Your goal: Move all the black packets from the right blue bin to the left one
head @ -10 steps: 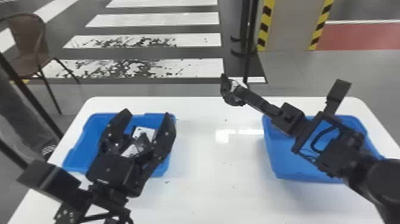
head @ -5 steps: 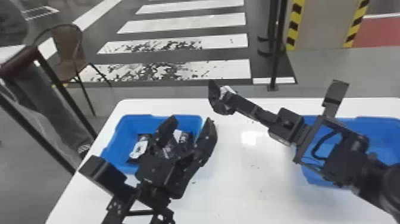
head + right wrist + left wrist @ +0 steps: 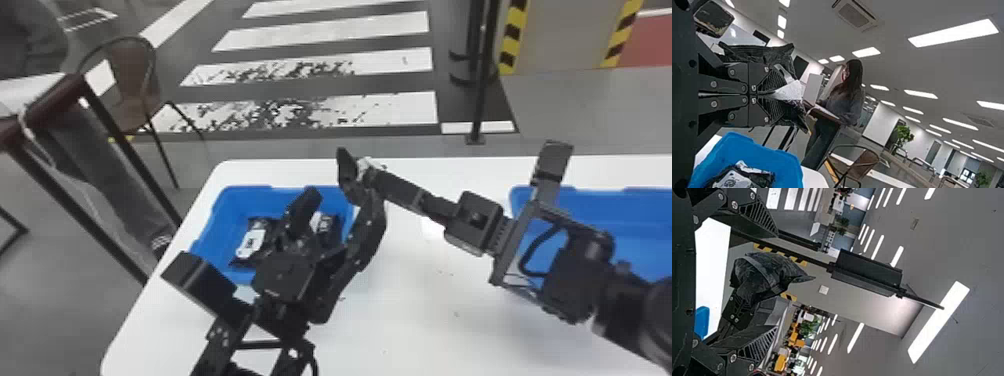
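The black packet (image 3: pixel 766 274) in the right claw (image 3: pixel 374 179) is of dark, crinkled, faintly glossy film with a white patch, bunched into folds and pointed corners. It hangs clear of the desk (image 3: pixel 425 320), at about two o'clock from the middle of the left blue bin (image 3: pixel 222 215). The right claw is clenched on it, the ridged fingers nearly together and film bulging out on both sides. The left claw (image 3: pixel 345 199) is released, its two fingers spread wide; in the left wrist view the held packet shows between them, but whether it touches them cannot be told.

The left bin, smooth plastic with rounded corners, stands at eight o'clock in the head view. In it lie a crumpled packet with a white label (image 3: pixel 254 239) and, at three o'clock from that, another packet (image 3: pixel 327 224), black with white areas. The left claw covers part of both and of the bin's near side, so a full count cannot be made. The right blue bin (image 3: pixel 625 210) stands between three and four o'clock, partly behind the right arm and cut off by the view's edge.

The desk is white, flat and slightly shiny. Past it, a brown chair (image 3: pixel 132 75) with a curved metal frame stands at ten o'clock and a slim dark pole (image 3: pixel 480 90) at two.
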`<state>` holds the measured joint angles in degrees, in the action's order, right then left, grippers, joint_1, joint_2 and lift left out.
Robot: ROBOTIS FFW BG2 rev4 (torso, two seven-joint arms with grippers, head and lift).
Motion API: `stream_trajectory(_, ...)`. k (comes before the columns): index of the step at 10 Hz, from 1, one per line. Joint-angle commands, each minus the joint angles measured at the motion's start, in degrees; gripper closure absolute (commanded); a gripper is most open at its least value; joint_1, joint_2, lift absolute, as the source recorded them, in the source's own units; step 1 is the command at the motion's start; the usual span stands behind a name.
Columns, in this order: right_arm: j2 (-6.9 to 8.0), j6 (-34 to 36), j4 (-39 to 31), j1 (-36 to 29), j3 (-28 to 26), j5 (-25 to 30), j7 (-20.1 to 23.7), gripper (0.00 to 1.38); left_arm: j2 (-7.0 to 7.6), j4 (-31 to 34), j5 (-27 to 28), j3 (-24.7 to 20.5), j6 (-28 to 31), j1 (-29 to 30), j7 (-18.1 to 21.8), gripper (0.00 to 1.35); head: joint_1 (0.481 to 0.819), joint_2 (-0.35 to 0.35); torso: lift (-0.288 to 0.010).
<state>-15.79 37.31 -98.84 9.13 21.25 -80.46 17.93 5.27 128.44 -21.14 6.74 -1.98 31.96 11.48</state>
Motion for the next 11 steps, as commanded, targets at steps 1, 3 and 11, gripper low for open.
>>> stream_trajectory(1,-0.21,0.1,0.05,0.3,0.92,-0.2,0.0,1.16,0.0,-0.12,0.11,0.0,-0.13,-0.05,0.03,0.22,0.695,0.237,-0.14)
stream_trajectory(3,-0.38,0.38,0.34,0.58,2.29,-1.34,0.0,1.16,0.0,-0.26,0.0,0.0,0.29,-0.19,0.03,0.22,0.695,0.249,-0.14)
stream_trajectory(11,-0.73,0.38,0.62,1.14,2.86,-1.92,0.44,1.16,-0.09,0.3,0.34,-1.14,5.64,-0.05,-0.23,1.21,0.695,0.259,-0.14)
